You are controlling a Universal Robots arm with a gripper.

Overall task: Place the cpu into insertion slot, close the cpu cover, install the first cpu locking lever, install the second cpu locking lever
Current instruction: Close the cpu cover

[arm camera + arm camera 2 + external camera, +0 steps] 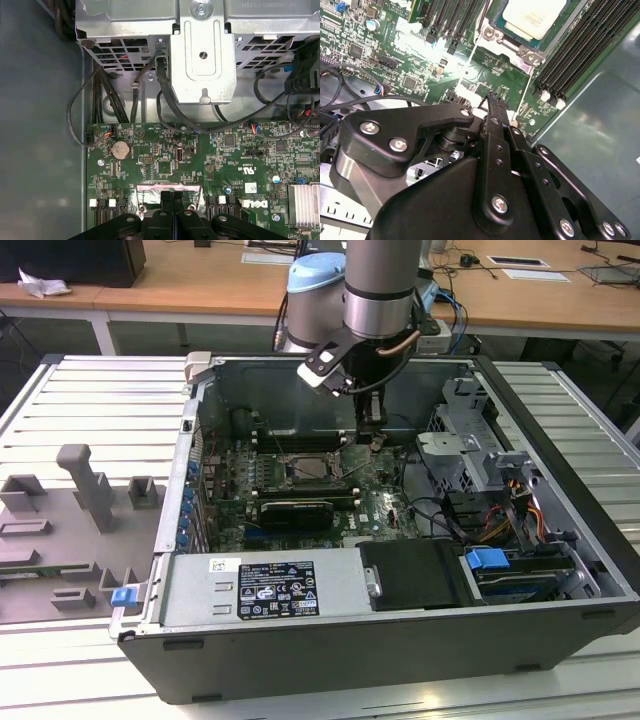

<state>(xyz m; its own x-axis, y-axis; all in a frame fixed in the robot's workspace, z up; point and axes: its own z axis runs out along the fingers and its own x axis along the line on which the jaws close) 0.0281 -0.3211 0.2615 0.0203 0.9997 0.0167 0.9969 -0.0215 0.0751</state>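
The pincer [374,443] hangs near the insertion slot [312,471] inside the case [300,680].

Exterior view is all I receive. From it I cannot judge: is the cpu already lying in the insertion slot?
Observer: Yes. In the second wrist view the cpu lies in the insertion slot, with its pale face up.
Operator: Thank you. Are the jaws open or closed?
Observer: Closed. In both wrist views the jaws stand pressed together, with no gap between them.
Operator: And where are their tips?
Observer: In the second wrist view they are over the green board, beside the slot's metal rim and not over the cpu.
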